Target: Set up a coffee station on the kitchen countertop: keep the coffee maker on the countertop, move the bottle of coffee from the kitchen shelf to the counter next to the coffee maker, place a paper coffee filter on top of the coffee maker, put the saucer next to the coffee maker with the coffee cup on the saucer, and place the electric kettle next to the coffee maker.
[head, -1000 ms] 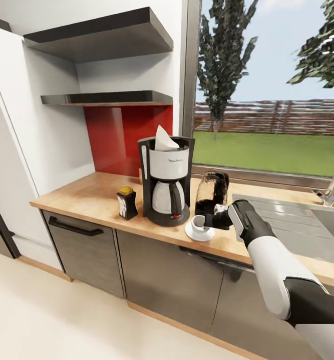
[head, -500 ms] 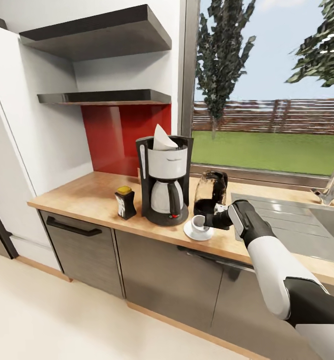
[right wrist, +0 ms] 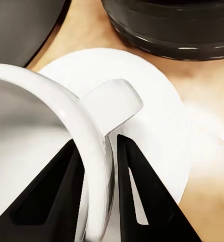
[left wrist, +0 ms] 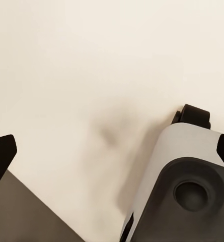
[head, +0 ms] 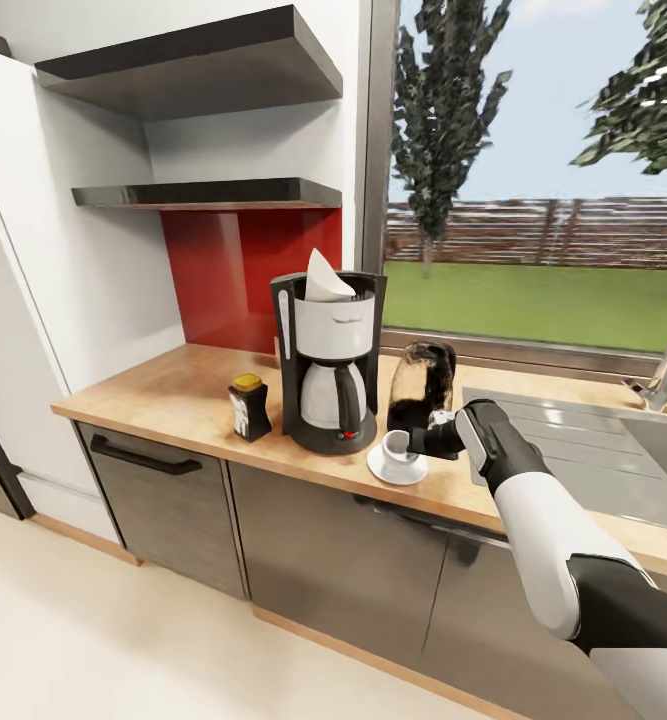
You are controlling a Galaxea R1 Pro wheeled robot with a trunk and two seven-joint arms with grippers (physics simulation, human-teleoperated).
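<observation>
Kitchen w/ wood countertop (head: 173,385) under a black shelf (head: 208,192) & red backsplash; coffee maker (head: 325,365) stands mid-counter, paper filter (head: 325,277) poking from its top. Coffee bottle (head: 250,406) just left of the maker, glass kettle (head: 420,385) just right of it. Saucer (head: 397,465) in front of the kettle, near the maker's base, cup (head: 397,447) on it. Right gripper (right wrist: 99,174) pinches the cup wall beside the handle. Left gripper (left wrist: 112,151) over pale floor, fingers spread apart, nothing between.
</observation>
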